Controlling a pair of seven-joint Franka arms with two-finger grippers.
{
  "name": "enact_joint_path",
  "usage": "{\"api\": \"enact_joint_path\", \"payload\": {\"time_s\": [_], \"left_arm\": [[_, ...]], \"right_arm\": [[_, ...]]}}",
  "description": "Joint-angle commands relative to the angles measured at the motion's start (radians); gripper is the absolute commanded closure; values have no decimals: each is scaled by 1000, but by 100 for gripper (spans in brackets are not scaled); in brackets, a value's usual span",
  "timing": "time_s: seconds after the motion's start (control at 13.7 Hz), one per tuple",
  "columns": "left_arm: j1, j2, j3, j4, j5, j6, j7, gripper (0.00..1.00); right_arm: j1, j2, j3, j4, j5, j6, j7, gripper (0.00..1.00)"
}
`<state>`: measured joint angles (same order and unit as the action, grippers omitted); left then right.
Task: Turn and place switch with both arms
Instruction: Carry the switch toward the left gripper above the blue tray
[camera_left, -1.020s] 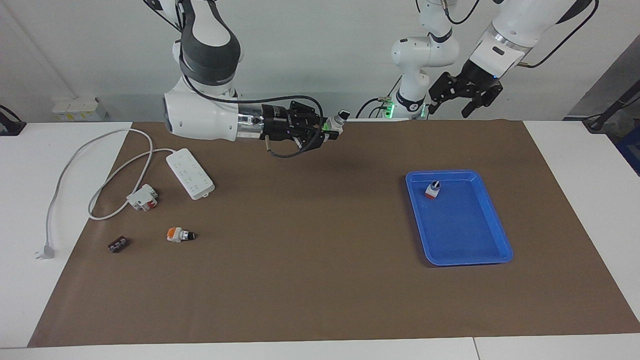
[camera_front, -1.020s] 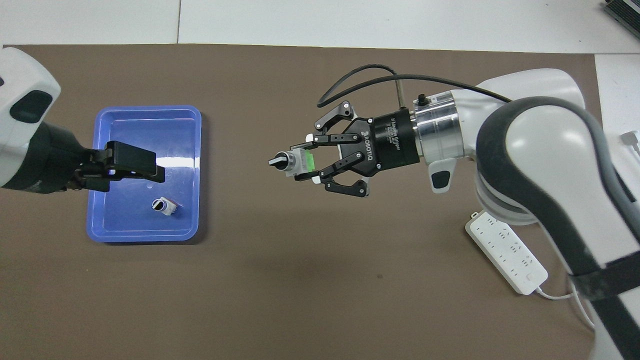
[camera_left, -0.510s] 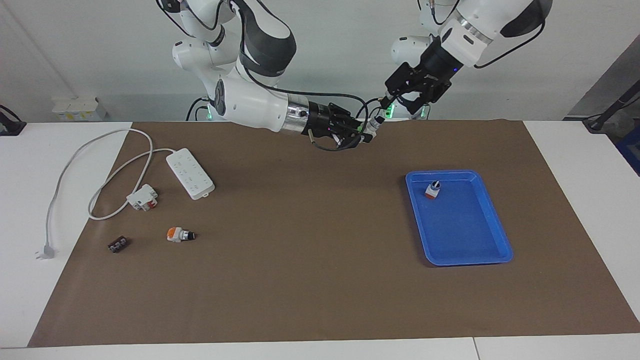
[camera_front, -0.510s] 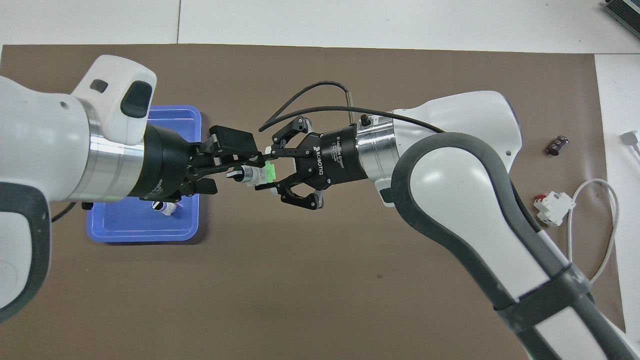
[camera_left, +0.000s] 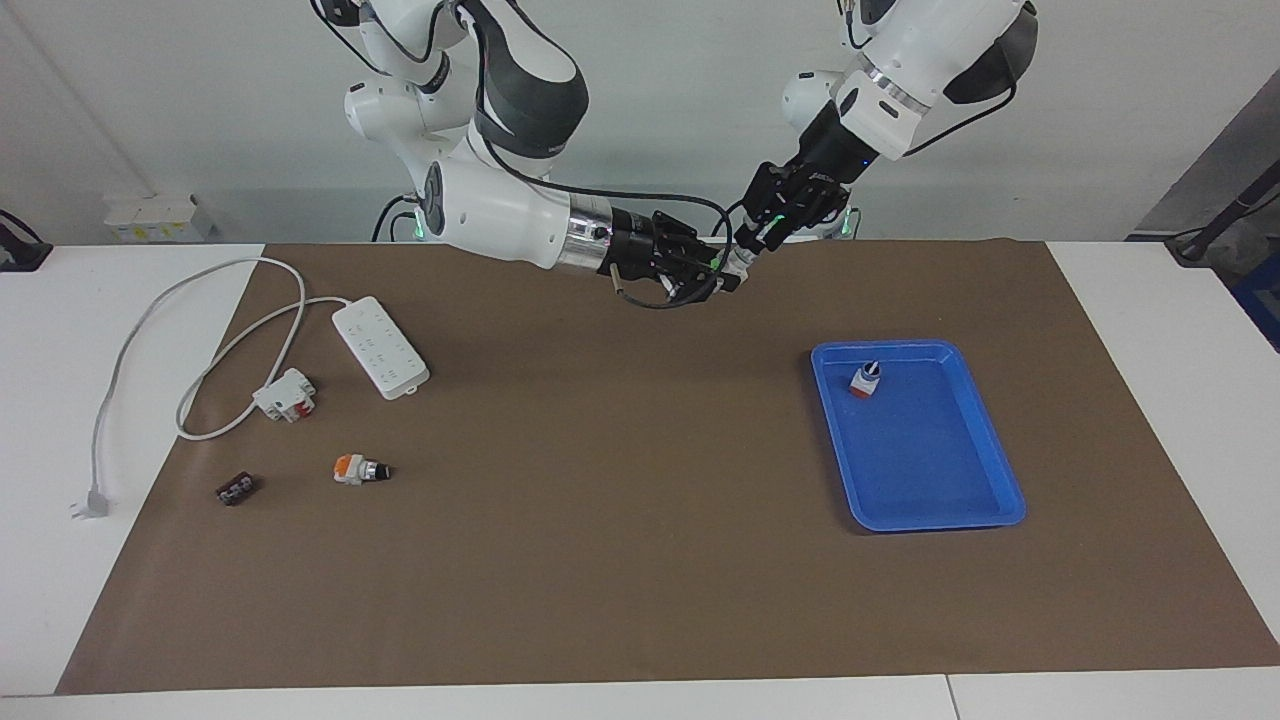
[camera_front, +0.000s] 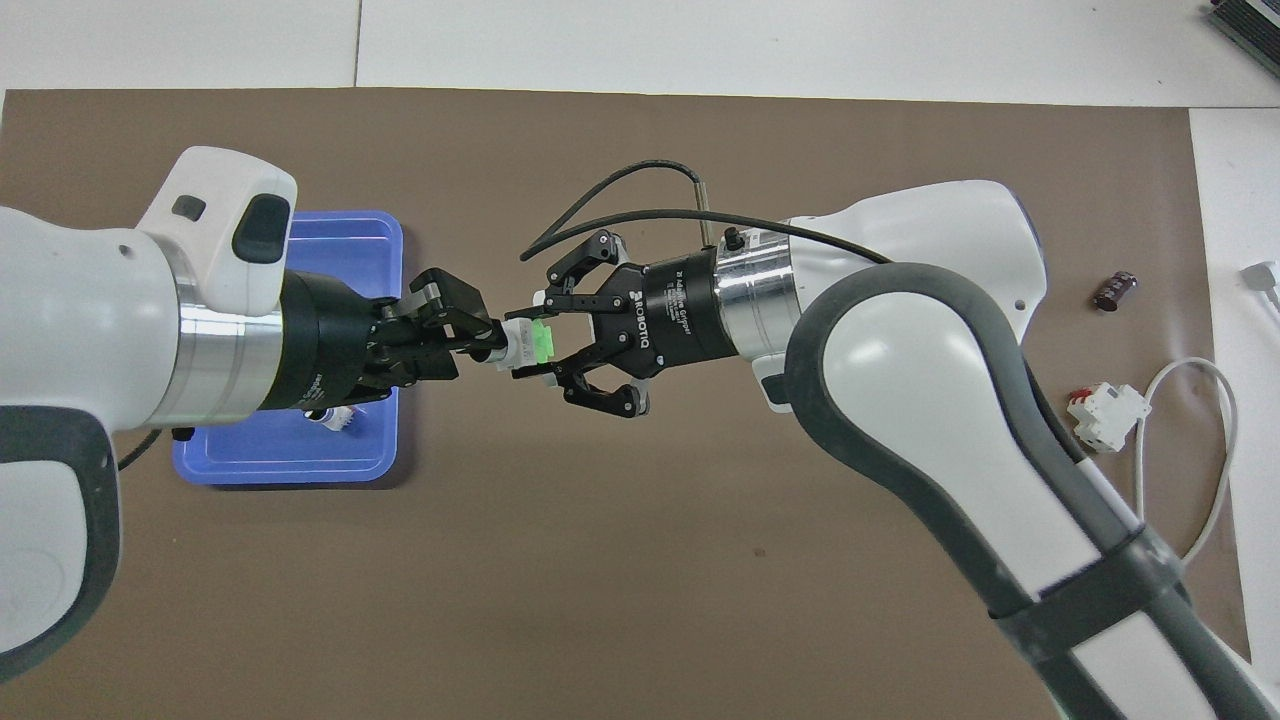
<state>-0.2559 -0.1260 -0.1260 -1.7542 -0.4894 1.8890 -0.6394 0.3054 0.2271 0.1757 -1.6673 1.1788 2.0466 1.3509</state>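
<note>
The switch (camera_front: 528, 343), white with a bright green block, is held in the air over the brown mat, between the blue tray (camera_front: 300, 230) and the mat's middle. My right gripper (camera_front: 520, 346) is shut on its body at the green end. My left gripper (camera_front: 487, 345) is closing on its black knob end, facing the right gripper. In the facing view the switch (camera_left: 737, 260) sits between the right gripper (camera_left: 722, 268) and the left gripper (camera_left: 752, 243), over the mat's edge nearest the robots.
The blue tray (camera_left: 985, 480) holds a red-ended switch (camera_left: 866, 380). Toward the right arm's end lie a white power strip (camera_left: 380, 347) with its cable, a white-and-red block (camera_left: 286, 394), an orange-ended switch (camera_left: 360, 468) and a small dark part (camera_left: 235, 490).
My right arm carried the switch toward the tray's side. My left arm came in from over the tray, and its fingers went from open around the knob to closing on it.
</note>
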Motion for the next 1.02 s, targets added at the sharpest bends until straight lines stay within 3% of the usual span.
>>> {"api": "enact_joint_path", "payload": {"time_s": [0.0,0.51,0.95], "left_arm": [[3,-29,3,-37,-26,24,-2,65],[12,-27,8,-34,-31,36,1,100],[10,-29,9,-37,-25,25,67,100]], "right_arm": [[-9,0,11,4,-22,1,27,100],[-12,0,11,6,-22,1,28,100],[-12,0,11,6,-22,3,28,100]]}}
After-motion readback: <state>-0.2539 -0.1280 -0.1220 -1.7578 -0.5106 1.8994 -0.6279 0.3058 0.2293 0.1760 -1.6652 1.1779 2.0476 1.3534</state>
